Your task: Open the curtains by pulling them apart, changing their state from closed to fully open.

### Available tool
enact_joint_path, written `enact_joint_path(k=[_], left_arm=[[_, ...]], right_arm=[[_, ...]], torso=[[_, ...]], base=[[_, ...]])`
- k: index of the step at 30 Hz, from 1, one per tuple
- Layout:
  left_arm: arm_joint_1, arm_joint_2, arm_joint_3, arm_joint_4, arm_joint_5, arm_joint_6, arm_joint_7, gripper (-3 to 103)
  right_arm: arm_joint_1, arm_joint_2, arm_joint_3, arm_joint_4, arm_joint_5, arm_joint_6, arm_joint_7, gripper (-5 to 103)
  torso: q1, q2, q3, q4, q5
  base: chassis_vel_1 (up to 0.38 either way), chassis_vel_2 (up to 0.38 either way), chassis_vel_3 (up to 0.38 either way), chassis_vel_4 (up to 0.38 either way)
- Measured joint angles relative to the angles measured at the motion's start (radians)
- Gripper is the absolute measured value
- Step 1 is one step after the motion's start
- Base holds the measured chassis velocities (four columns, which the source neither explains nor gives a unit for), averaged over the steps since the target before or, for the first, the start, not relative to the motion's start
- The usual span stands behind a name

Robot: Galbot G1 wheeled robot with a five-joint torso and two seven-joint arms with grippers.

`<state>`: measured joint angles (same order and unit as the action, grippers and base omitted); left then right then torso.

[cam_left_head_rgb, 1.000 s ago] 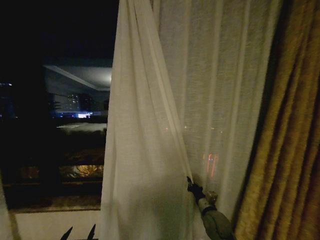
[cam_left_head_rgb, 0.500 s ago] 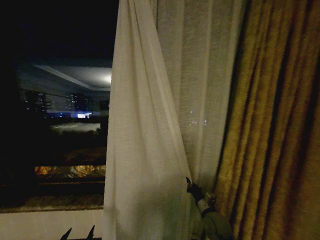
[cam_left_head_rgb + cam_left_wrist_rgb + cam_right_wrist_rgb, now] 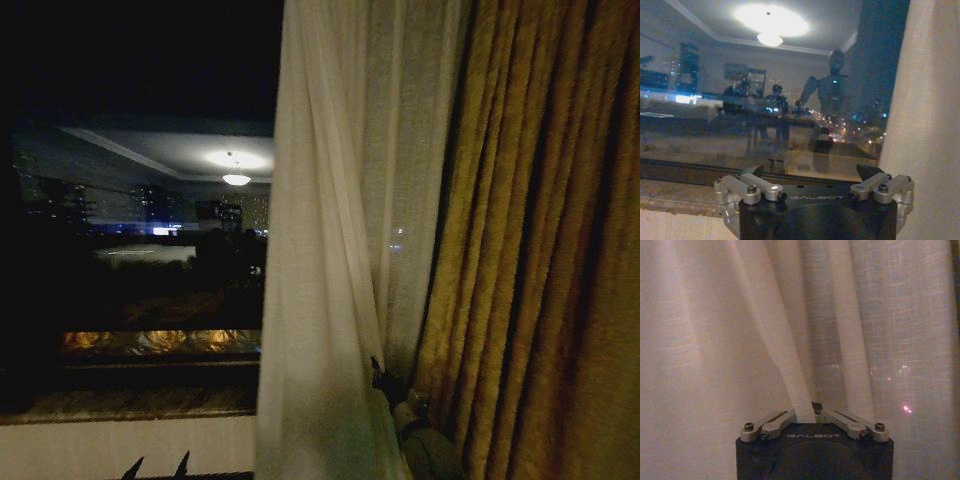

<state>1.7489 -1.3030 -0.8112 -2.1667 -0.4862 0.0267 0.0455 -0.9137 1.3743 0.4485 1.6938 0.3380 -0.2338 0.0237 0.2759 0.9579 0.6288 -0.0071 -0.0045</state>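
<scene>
Window (image 3: 140, 250) dark | right claw (image 3: 378, 372) pinching curtains (image 3: 330, 250) – gold drape (image 3: 540, 250) beside

The left end effector (image 3: 155, 466) is cut off by the head view's lower edge (two fingertips show).

Curtains (image 3: 330, 250) between window (image 3: 140, 250) and drape (image 3: 540, 250).

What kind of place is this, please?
Probably a living room or hotel room at night, by a large window. A sheer curtain and a heavy gold drape hang there, and the glass reflects a ceiling lamp. The right hand grips the curtain.
</scene>
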Motion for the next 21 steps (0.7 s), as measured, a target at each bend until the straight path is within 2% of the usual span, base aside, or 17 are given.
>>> enact_joint_path(k=[21], left_arm=[[-0.001,-0.007,0.002,-0.001,0.008,-0.001,0.001,100]], right_arm=[[0.01,0.0,-0.004,-0.02,0.005,0.007,-0.002,0]], torso=[[0.0,0.0,0.0,0.0002,0.0002]], base=[[0.0,0.0,0.0,0.0]])
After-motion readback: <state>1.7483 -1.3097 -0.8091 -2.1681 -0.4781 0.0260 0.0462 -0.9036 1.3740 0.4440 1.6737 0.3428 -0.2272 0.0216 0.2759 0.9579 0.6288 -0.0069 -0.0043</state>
